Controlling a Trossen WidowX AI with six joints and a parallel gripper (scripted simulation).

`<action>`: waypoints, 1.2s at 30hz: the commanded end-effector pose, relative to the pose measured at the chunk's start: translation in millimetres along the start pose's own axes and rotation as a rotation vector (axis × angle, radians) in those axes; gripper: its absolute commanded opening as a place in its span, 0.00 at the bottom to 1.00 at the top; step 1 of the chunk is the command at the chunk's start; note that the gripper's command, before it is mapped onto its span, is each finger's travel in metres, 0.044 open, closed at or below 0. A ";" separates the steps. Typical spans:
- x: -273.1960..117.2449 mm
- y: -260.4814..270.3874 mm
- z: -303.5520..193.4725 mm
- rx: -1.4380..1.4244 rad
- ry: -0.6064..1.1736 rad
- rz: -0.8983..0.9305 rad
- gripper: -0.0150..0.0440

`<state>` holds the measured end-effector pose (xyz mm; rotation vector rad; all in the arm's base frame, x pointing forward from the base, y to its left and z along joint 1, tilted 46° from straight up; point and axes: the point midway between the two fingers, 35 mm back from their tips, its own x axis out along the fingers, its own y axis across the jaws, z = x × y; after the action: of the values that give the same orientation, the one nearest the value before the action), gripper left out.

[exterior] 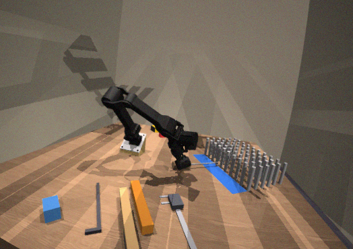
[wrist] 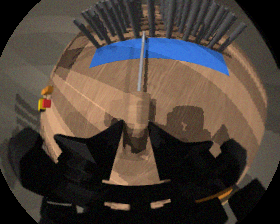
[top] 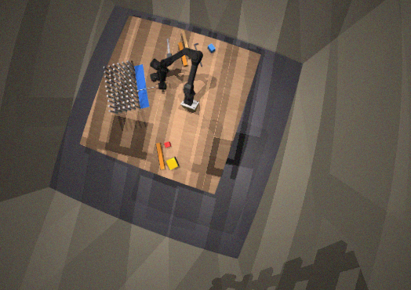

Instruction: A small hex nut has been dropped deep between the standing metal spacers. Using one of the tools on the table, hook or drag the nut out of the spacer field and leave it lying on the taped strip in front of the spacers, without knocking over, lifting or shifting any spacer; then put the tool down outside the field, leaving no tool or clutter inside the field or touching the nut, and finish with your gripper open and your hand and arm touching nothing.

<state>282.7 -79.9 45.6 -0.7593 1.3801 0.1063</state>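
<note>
My gripper [top: 162, 87] [exterior: 183, 163] [wrist: 136, 123] is shut on the tan handle [wrist: 137, 107] of a thin rod tool, low over the table. Its metal rod [top: 147, 88] [exterior: 203, 163] [wrist: 141, 70] reaches out over the blue taped strip [top: 144, 99] [exterior: 222, 177] [wrist: 191, 50]. The rod's tip is at the front row of the standing metal spacers [exterior: 257, 177] [wrist: 190, 20]; whether it touches one I cannot tell. The spacers I can make out stand upright in a dense block behind the strip. The hex nut is not visible in any view.
A black L-shaped key [exterior: 98, 206], a wooden stick [exterior: 128, 219], an orange bar [exterior: 142, 207], a dark-headed pronged tool [exterior: 176, 202] and a blue block [top: 212, 48] [exterior: 51, 210] lie to one side. Another orange bar [top: 160, 156], a red block [top: 167, 144] and a yellow block [top: 172, 163] lie opposite.
</note>
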 end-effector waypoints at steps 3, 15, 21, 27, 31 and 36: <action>-2.5 0.3 -4.4 -0.002 0.000 0.000 0.25; -5.2 0.6 -8.0 -0.002 0.001 0.000 0.25; -8.6 1.3 -5.3 -0.001 0.000 -0.001 0.25; -12.5 1.8 -2.2 0.000 0.000 -0.002 0.25; -15.0 2.2 -0.3 0.001 -0.001 -0.002 0.25; -18.0 3.0 2.0 0.001 -0.001 -0.003 0.25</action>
<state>276.5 -72.4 56.8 -0.7594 1.3878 0.1078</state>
